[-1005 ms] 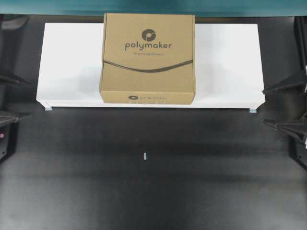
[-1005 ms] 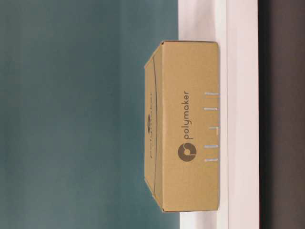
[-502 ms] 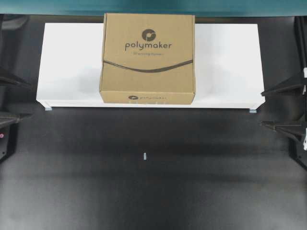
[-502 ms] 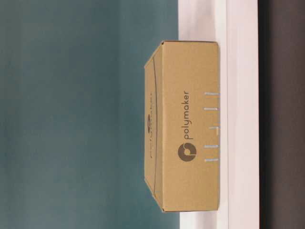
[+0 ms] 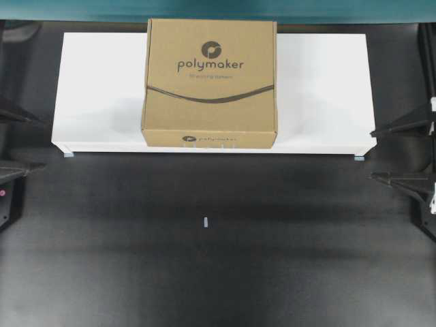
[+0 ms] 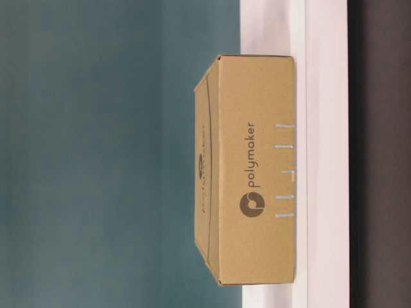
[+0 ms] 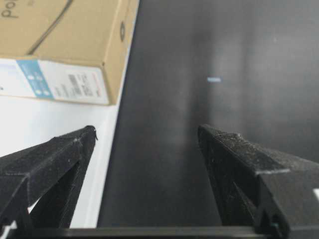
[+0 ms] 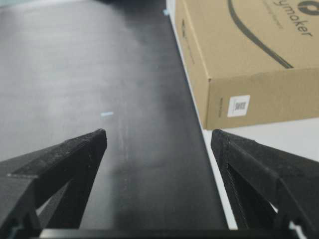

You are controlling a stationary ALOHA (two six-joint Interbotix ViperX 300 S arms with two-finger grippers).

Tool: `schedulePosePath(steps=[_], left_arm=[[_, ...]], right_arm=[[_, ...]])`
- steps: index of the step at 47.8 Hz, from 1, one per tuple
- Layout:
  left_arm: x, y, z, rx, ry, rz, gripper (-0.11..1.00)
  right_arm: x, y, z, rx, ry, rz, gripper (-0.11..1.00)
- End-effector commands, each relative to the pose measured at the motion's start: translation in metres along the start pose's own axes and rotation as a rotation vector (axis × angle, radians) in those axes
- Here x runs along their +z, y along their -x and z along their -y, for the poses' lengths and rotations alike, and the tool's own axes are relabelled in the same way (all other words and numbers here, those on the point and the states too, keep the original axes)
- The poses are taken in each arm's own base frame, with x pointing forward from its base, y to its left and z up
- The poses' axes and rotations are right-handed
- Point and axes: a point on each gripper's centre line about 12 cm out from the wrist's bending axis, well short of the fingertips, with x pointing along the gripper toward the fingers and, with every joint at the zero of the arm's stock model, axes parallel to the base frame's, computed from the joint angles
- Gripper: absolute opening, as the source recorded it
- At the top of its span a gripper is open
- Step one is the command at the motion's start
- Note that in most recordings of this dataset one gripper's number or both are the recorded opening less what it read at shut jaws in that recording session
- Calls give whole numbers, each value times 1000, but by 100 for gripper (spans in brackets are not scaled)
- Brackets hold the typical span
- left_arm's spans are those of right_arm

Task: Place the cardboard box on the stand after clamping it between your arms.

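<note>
The brown cardboard box (image 5: pixel 209 82) marked "polymaker" lies flat on the middle of the white stand (image 5: pixel 327 88), and its front edge reaches the stand's front edge. The table-level view shows the box (image 6: pixel 253 170) resting on the stand (image 6: pixel 327 154). My left gripper (image 5: pixel 44 143) is at the table's left edge, open and empty, well clear of the box. At the right edge my right gripper (image 5: pixel 371 154) is also open and empty. In the left wrist view the gripper (image 7: pixel 147 128) straddles the stand's front edge (image 7: pixel 40 124), with the box (image 7: pixel 65 35) ahead. The right wrist view shows the same from the other side: gripper (image 8: pixel 158 133), box (image 8: pixel 249 59).
A small pale-blue mark (image 5: pixel 205 221) sits on the black tabletop in front of the stand. Light-blue tape marks lie at the stand's front corners. A teal wall (image 5: pixel 204 8) runs along the back edge.
Both grippers have shifted only slightly at the table's sides and stay wide open. The box and stand have not moved.
</note>
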Motion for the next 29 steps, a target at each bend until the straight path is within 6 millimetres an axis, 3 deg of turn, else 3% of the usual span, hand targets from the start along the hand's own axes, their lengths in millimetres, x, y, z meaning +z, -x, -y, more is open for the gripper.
schedulePosePath(steps=[1,29], left_arm=[[3,-2,0,-3,0,5,80],[3,-3,1,-4,0,26,80]], right_arm=[[1,0,-1,7,-9,9,81],[-2,1,2,-11,-13,7,81]])
